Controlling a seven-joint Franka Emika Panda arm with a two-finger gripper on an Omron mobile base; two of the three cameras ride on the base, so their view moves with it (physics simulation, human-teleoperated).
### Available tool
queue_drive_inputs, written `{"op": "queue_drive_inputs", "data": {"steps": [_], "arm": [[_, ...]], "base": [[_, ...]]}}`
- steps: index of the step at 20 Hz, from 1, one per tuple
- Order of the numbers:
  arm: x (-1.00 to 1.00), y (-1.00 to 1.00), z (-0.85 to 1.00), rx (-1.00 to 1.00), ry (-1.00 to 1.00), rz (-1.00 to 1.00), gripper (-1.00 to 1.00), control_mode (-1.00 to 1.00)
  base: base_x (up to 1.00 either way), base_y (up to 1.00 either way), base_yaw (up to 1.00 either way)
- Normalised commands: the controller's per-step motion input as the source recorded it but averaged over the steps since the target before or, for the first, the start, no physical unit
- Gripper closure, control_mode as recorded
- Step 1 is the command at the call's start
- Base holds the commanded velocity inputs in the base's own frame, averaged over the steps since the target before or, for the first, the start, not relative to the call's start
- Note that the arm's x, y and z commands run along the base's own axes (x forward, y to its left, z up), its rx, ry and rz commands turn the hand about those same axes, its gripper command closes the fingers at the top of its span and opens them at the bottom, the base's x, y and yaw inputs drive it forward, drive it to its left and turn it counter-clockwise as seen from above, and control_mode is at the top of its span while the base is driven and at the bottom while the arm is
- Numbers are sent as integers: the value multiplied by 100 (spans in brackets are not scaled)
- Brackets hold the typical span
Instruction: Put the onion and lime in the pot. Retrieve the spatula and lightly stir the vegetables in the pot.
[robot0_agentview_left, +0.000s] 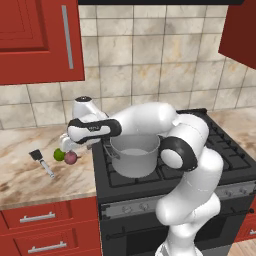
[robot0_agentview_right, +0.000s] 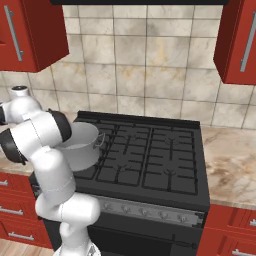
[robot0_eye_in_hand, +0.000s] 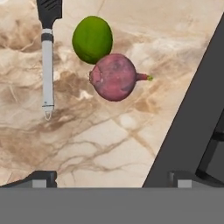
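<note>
Onion (robot0_eye_in_hand: 113, 77) and lime (robot0_eye_in_hand: 92, 38) are found touching on the marble surface (robot0_eye_in_hand: 87, 140), beside the spatula (robot0_eye_in_hand: 47, 57). Pot (robot0_agentview_left: 135, 155) on the stove (robot0_agentview_right: 150, 155) is judged empty. End effector (robot0_eye_in_hand: 111, 177) is spread wide, empty, above them. All steps remain outstanding.

- I read this as a home kitchen, rendered.
- Black gas stove (robot0_agentview_right: 150, 155) with burner grates and a knob row.
- Red cabinets (robot0_agentview_left: 40, 40) above, red drawers (robot0_agentview_left: 42, 225) below.
- Beige marbled counter (robot0_agentview_left: 30, 175) running both sides of the stove.
- Tiled backsplash (robot0_agentview_right: 145, 65) behind.
</note>
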Motion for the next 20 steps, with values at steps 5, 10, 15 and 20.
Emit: {"op": "queue_drive_inputs", "data": {"steps": [5, 10, 15, 20], "arm": [[3, 20, -22, 0, 8, 0, -100, -100], [34, 21, 0, 0, 3, 0, -100, -100], [44, 10, -4, 0, 0, 0, -100, -100], [27, 12, -16, 0, 0, 0, -100, -100]], "base": [[0, 0, 0], [0, 0, 0], [0, 0, 0], [0, 0, 0]]}}
